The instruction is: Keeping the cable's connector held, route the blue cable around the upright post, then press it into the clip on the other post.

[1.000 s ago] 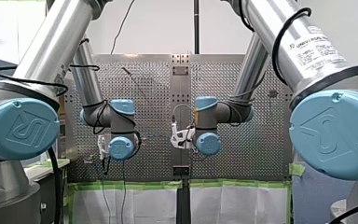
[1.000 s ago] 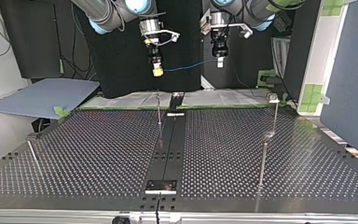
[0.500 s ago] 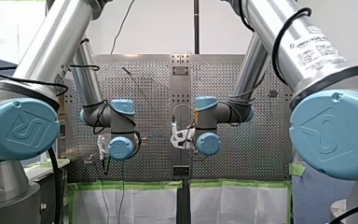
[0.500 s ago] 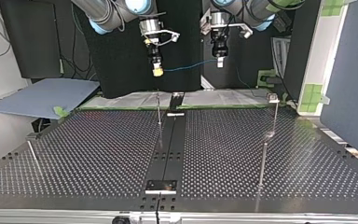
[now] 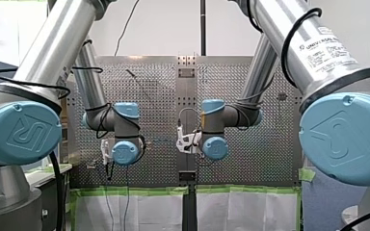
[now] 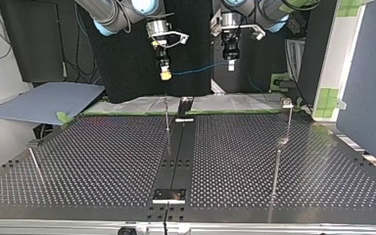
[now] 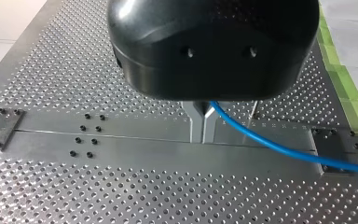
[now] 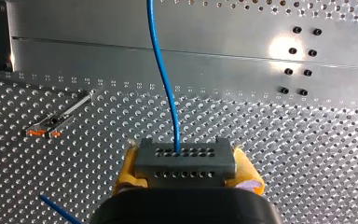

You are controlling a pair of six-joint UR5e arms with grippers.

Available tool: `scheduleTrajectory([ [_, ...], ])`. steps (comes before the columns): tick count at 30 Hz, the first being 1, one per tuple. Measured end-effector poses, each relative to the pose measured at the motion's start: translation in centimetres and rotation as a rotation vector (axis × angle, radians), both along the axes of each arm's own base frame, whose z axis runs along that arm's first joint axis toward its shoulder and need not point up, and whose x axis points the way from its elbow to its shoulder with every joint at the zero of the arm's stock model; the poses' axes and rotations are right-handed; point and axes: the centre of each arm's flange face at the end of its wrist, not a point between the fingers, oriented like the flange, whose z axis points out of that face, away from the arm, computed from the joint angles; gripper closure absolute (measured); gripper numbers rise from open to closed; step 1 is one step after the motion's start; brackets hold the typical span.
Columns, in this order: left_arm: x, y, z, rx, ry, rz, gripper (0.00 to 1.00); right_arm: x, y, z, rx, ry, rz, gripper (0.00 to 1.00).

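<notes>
Surface: perforated metal table (image 6: 103, 156), with a plain darker rail (image 6: 178, 152) down the middle in the top view. Noted a thin upright post (image 6: 166, 115) just beside the rail, near the edge under the arms. Noted a taller post (image 6: 290, 122) with a small clip head (image 6: 287, 103) at that view's right, and a slim tilted rod (image 6: 35, 165) at its left. Along the arms' edge: green tape (image 6: 63, 117) and pale sheeting (image 6: 137, 104).

Room: black backdrop (image 6: 122, 73) behind the arms and a grey-blue board (image 6: 44, 100) at the top view's left. White wall (image 5: 173, 29) above the table in the front view.

Claws. On right gripper (image 6: 165, 74): held well above the table, yellow pads (image 8: 129, 168) clamped on either side of a grey connector (image 8: 185, 156) with rows of small holes. From the connector: blue cable (image 8: 165, 79), leading straight ahead of the pads.

On left gripper (image 7: 203, 126): metal fingers (image 7: 196, 122) pressed together, no gap seen, nipped on the cable where it leaves beside the tips.

In the top view: cable strung in a shallow sag between both grippers, in the air, well apart from the posts and the clip head.
</notes>
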Motion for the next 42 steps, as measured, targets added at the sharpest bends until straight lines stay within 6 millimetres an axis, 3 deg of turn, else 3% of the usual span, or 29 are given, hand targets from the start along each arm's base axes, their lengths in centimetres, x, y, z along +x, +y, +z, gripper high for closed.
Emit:
scheduleTrajectory([
  [28,0.1,0.3,-0.1,0.009,0.006,0.014,1.00,0.0,-0.3,-0.1,-0.001,0.006,-0.007,1.00],
  [42,-0.2,2.2,-1.0,0.120,0.099,0.085,1.00,1.0,-2.6,-3.8,0.046,0.136,-0.092,1.00],
])
